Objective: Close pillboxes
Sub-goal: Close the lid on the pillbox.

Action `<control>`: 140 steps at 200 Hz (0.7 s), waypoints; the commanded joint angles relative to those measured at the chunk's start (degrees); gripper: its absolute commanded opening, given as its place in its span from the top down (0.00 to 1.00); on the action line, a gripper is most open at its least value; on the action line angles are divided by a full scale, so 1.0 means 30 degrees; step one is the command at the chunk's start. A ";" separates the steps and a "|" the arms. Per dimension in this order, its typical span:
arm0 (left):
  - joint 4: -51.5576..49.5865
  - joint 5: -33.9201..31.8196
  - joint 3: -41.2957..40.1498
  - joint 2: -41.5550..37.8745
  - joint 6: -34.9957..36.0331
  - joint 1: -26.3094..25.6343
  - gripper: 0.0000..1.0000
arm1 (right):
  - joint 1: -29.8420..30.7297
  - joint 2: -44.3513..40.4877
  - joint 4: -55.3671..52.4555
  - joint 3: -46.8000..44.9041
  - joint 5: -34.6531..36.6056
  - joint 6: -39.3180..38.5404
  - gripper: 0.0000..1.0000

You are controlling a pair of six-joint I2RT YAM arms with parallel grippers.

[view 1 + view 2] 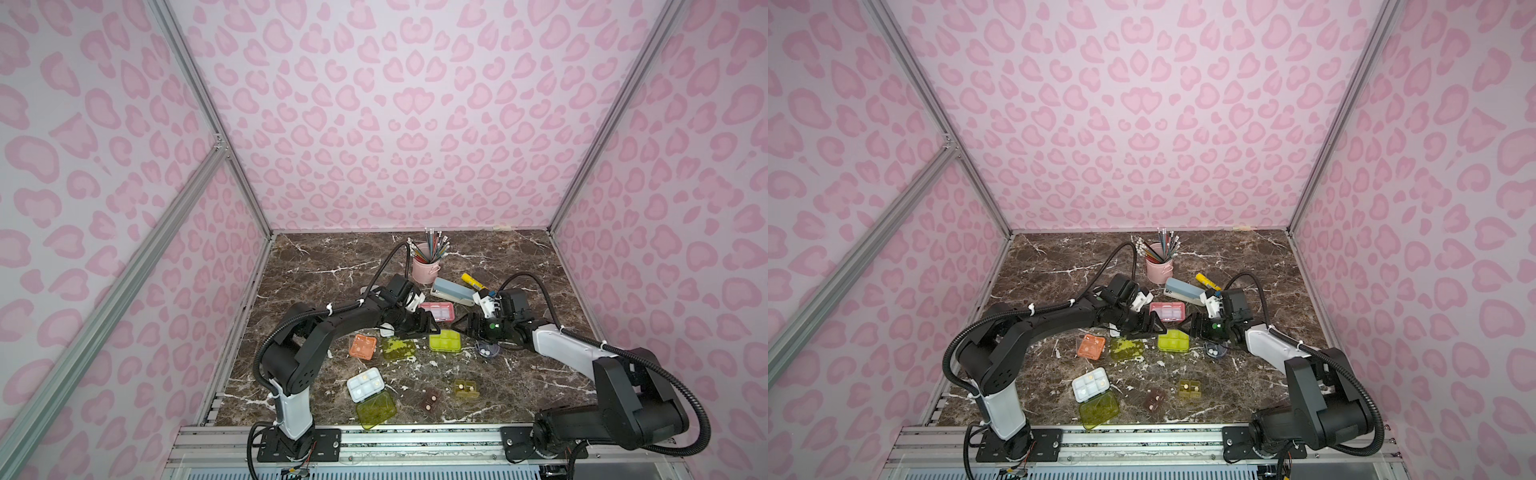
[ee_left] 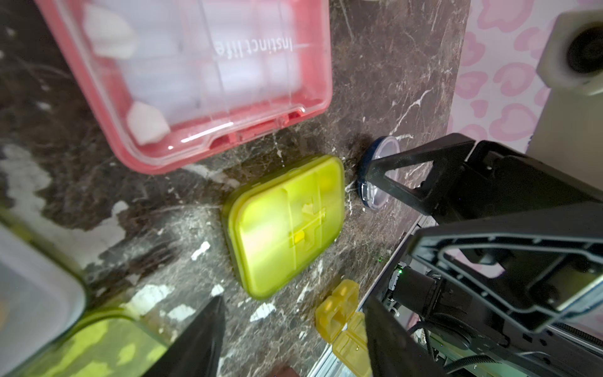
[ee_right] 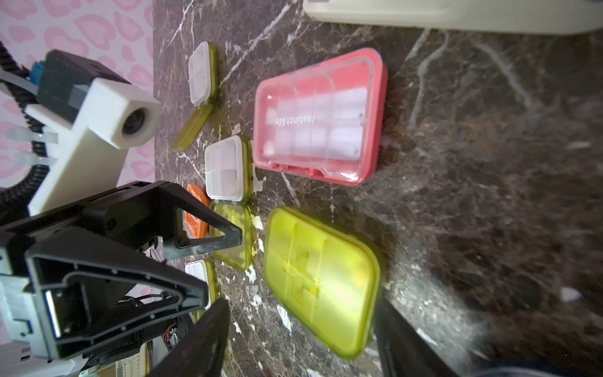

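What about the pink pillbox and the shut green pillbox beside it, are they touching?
Apart. The right wrist view shows a strip of bare table between the pink pillbox and the green pillbox.

walls: pink leopard-spot print | frame: aluminium struts | tabletop: dark brown marble, white veins

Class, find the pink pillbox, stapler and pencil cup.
Pink pillbox (image 1: 437, 311): in a top view, lid centre.
Stapler (image 1: 451, 289): in a top view, grey-blue top.
Pencil cup (image 1: 424, 270): in a top view, pink wall.
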 commanded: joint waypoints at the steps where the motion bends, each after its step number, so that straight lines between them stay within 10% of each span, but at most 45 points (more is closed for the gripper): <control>1: -0.0928 -0.0486 -0.0007 -0.0791 0.0713 0.0023 0.30 | 0.0280 -0.0374 -0.0858 0.0151 0.0782 -0.0435 0.29; 140: -0.3687 -0.1861 -0.4234 -0.8471 0.1497 0.0044 0.19 | 0.4723 -0.2596 -0.1239 0.0249 0.3569 0.0820 0.26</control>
